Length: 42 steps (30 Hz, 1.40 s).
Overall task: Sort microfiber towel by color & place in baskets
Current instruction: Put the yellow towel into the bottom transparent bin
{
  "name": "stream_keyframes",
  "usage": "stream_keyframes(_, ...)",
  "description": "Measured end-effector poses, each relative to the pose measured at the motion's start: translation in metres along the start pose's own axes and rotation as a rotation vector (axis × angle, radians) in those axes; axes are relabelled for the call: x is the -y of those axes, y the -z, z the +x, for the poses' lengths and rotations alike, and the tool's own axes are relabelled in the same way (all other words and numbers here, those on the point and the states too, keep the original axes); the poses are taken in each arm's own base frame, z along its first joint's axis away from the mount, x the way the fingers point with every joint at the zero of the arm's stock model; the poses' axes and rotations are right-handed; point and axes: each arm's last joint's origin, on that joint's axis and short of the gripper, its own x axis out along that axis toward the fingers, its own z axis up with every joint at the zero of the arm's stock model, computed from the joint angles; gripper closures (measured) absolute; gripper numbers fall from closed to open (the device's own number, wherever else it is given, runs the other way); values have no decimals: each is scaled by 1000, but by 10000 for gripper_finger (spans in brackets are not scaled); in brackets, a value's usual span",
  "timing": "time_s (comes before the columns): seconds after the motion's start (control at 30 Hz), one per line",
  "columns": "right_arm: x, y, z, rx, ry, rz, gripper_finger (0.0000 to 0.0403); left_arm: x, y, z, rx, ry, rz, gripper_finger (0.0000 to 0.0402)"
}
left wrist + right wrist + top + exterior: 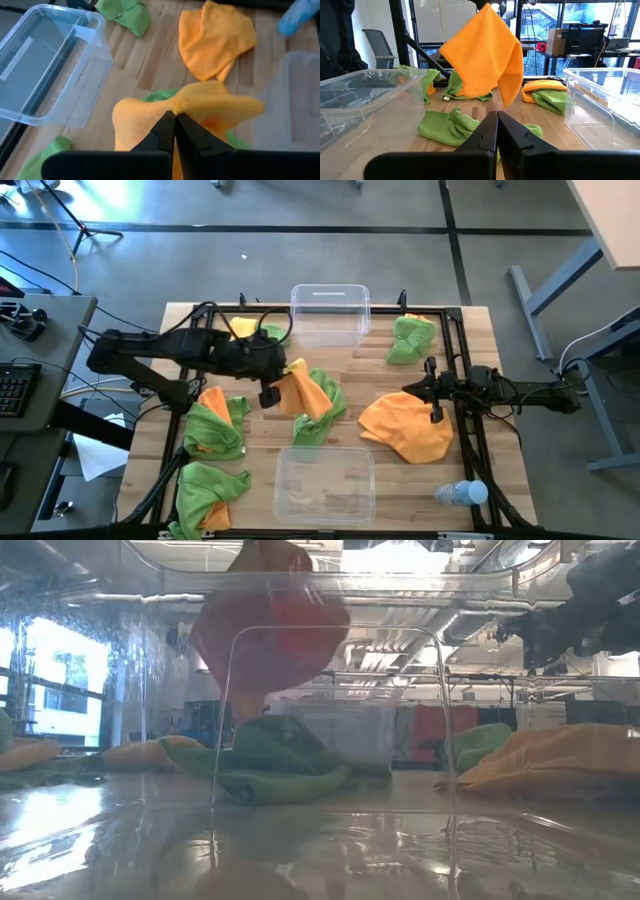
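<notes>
The left pincer (283,373) grips an orange towel (303,392) lifted above the surface's middle, the right pincer (432,402) waits closed and empty; next, carry it to a basket (329,312).

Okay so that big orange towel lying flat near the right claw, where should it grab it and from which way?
On the big orange towel, aim for the raised fold along its upper edge, nearest the right claw. Come straight down from above: the cloth lies spread low on the table, so only a bunched ridge gives the fingers something to pinch.
</notes>
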Motion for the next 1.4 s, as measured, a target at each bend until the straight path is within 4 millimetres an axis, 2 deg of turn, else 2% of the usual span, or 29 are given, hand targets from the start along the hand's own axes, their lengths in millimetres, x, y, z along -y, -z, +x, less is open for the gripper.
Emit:
stream_keyframes(0.13, 0, 0, 0, 0, 0, 0, 402, 5, 0, -3, 10, 11, -60, 401)
stream_keyframes(0.3, 0, 0, 0, 0, 0, 0, 402, 24, -9, -11, 45, 38, -70, 401)
stream_keyframes(0.53, 0, 0, 0, 0, 0, 0, 402, 51, -38, -46, 191, 83, -40, 401)
stream_keyframes(0.67, 0, 0, 0, 0, 0, 0, 402, 72, -58, -63, 265, 149, 1, 401)
stream_keyframes(0.87, 0, 0, 0, 0, 0, 0, 402, 118, -75, -72, 295, 291, 87, 401)
stream_keyframes(1.0, 0, 0, 0, 0, 0, 0, 402, 156, -73, -74, 283, 370, 158, 401)
stream_keyframes(1.17, 0, 0, 0, 0, 0, 0, 402, 197, -58, -72, 271, 432, 239, 401)
stream_keyframes(1.4, 0, 0, 0, 0, 0, 0, 402, 228, -35, -38, 131, 384, 264, 401)
